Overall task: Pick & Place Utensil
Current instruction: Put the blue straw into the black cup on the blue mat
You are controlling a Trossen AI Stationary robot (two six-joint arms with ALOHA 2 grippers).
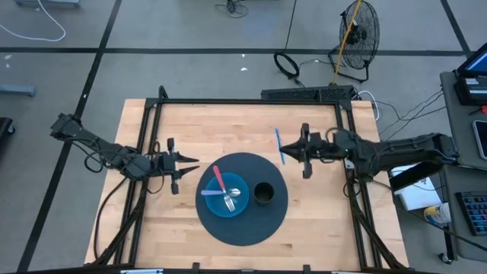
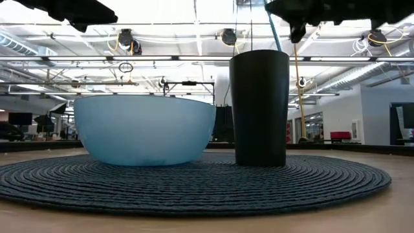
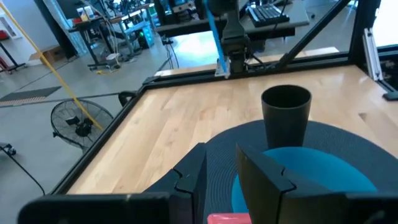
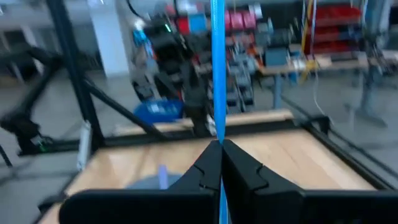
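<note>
Right hand (image 1: 304,152) raised beside the mat, clenched on a blue utensil (image 1: 279,144).
You see your left hand (image 1: 181,165) released near the blue bowl (image 1: 226,197) holding a fork (image 1: 228,199).

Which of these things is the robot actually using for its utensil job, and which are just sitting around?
Part of the job:
right claw, shut on the blue utensil
black cup
blue bowl with red utensil and fork
round dark mat

Just around:
left claw, waiting
fan
keyboard
</note>
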